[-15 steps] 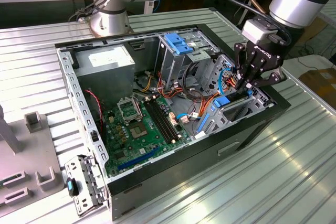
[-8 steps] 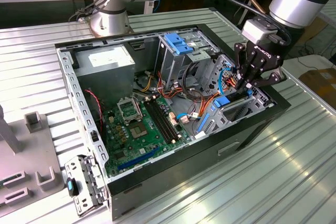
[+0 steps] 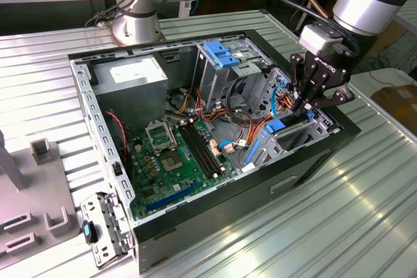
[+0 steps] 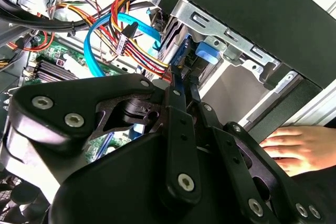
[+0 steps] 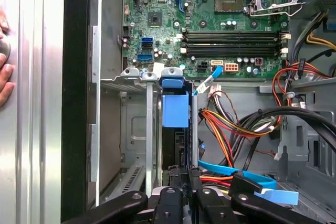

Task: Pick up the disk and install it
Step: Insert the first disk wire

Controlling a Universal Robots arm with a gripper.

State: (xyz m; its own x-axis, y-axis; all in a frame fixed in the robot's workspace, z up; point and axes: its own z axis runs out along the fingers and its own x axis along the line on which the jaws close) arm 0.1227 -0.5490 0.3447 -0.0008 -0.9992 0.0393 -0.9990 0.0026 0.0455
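Disk [image 5: 175, 109]: on edge, long axis running down into the drive bay [image 5: 134, 129].
Hand [image 3: 301, 110]: aimed straight down, pinching the disk's upper end.

The drive cage [image 5: 134, 124] is tight. The disk [image 5: 175, 106] stands on edge in one slot, clamped at its end by the gripper [image 5: 184, 171], with metal walls close on both sides. The slot beside it, toward the case wall [image 5: 79, 103], is open. On the cage's other side, tangled cables [image 5: 231, 129] crowd the way. Past the cage the motherboard [image 5: 210, 24] lies uncovered. A hand [image 5: 4, 72] rests outside the case wall.
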